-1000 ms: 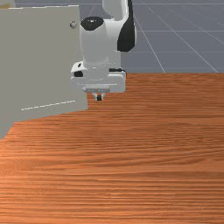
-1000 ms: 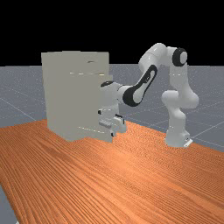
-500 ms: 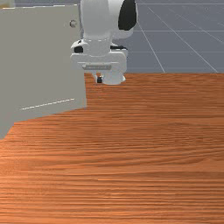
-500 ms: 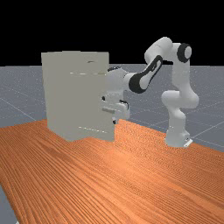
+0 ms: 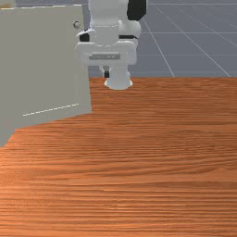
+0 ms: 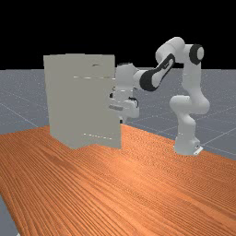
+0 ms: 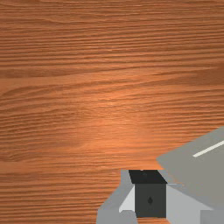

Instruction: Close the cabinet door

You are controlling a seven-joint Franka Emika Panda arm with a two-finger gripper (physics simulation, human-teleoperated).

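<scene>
The door (image 5: 46, 65) lies at 10 o'clock in the front view, swung out from the cabinet (image 6: 67, 97), its knob (image 5: 77, 25) near the free upper corner. The gripper (image 5: 106, 74) hangs between 11 and 12 o'clock there, above the table (image 5: 139, 162) and just beside the door's free edge – the knob sits at 11 o'clock from the fingertips. It is narrow, fingers together with nothing between them. In the wrist view a door corner shows close by the fingers – whether they touch, I cannot tell.
</scene>
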